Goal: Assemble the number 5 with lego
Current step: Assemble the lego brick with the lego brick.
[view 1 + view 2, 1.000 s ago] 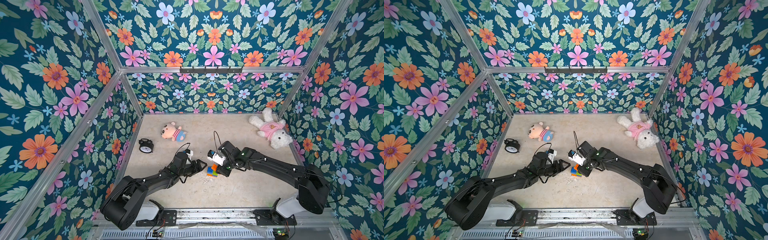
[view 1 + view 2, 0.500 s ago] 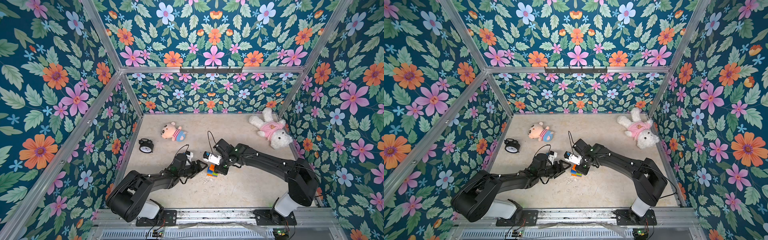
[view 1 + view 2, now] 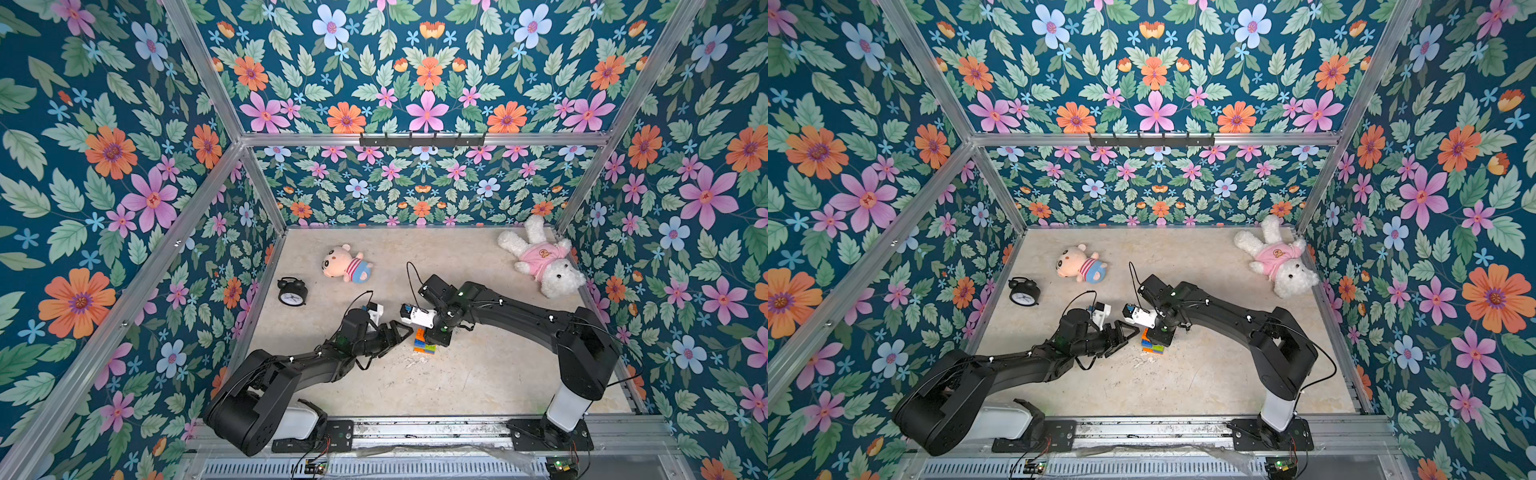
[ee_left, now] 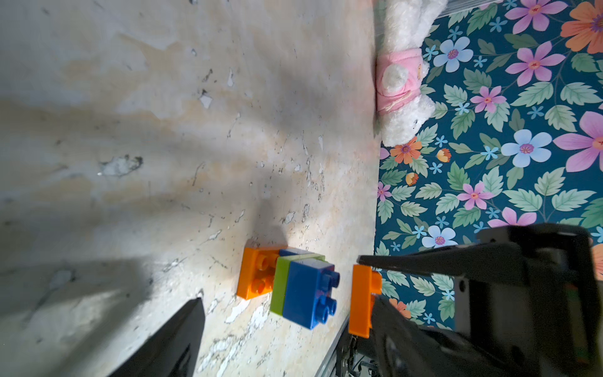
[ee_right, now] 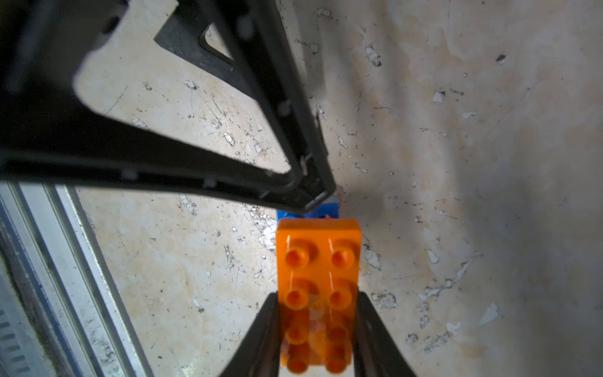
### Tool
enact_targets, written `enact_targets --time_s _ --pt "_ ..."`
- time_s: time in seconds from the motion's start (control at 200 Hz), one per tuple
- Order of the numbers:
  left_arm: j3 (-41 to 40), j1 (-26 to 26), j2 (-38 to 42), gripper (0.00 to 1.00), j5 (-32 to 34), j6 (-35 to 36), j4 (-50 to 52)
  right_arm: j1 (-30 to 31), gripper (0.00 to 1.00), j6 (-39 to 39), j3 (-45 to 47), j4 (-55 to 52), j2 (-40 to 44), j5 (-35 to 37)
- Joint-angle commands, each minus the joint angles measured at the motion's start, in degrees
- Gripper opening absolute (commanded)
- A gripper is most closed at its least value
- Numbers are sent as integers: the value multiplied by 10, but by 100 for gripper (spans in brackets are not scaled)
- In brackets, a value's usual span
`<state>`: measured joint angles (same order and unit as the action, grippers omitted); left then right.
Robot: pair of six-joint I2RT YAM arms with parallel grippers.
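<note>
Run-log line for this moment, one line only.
right gripper shut on orange brick over stack | left gripper open beside stack | brick not yet seated

From the lego stack [image 3: 423, 345], the clock [image 3: 292, 292] is found at ten o'clock and the plush bear [image 3: 540, 259] at two o'clock.

The table [image 3: 457, 382] is pale and sandy, with lots of scratches and little white chips where the top has come off. A black clock [image 3: 292, 292] sits on it near the left wall. Just behind the clock and a bit to the right, a small doll [image 3: 347, 264] in a striped shirt lies down. A white bear [image 3: 540, 262] in a pink top lies in the far right corner, right up against the wall. Near the middle stands a small brick stack [image 4: 293, 287]: an orange brick flat on the table, then blue, green and blue on top.
</note>
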<state>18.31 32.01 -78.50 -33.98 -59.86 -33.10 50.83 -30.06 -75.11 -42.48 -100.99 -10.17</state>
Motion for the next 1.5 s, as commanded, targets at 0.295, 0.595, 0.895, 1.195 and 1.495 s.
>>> enact_targets --time_s 0.295,0.595,0.895,1.195,1.495 --pt "-11 0 -16 85 -37 -16 -78 9 23 -10 -7 -11 -12 12" --pt "-11 1 -37 82 -48 -24 -101 19 22 -1 -15 -22 -19 40" --pt "-3 6 -63 79 -65 -19 -123 28 23 21 -26 -37 -25 59" --pt "-4 7 -89 76 -68 -18 -137 30 23 29 -35 -41 -34 60" --pt "-1 8 -114 67 -79 -26 -164 31 23 28 -31 -50 -42 53"
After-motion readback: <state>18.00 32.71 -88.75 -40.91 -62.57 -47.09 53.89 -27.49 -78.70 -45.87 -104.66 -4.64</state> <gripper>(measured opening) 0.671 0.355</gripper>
